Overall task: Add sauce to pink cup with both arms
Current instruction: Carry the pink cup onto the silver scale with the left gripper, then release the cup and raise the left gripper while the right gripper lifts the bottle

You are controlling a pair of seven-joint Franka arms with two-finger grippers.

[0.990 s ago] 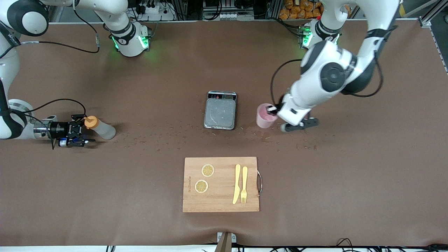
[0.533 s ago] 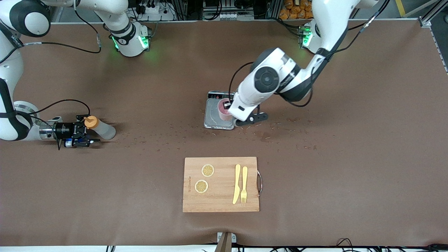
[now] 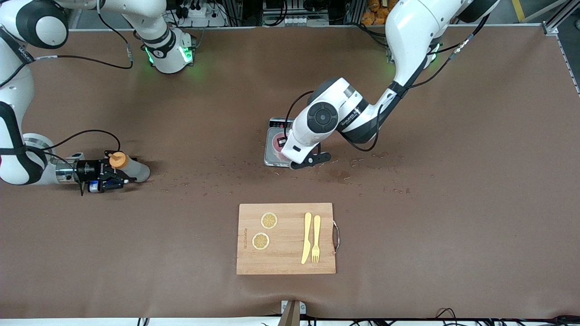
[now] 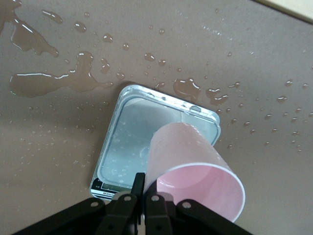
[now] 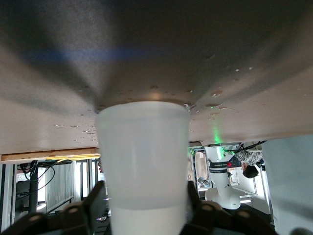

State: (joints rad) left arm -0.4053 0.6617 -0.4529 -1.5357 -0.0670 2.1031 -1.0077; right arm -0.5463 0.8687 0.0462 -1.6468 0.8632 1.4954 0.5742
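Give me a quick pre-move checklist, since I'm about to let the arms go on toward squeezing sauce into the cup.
1. Left gripper pinches the pink cup by its rim: ok.
2. Cup is over the grey scale: ok.
3. Cup set down on the scale's tray: cannot tell.
4. Cup upright: not ok, it looks tilted in the left wrist view.
5. Right gripper has its jaws around the sauce bottle: ok.
6. Bottle lifted: not ok, it stands on the table.

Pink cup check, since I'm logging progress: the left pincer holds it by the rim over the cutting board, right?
Not quite. The left pincer does hold the pink cup by the rim, but over the grey scale, not the cutting board; the left wrist view shows this.
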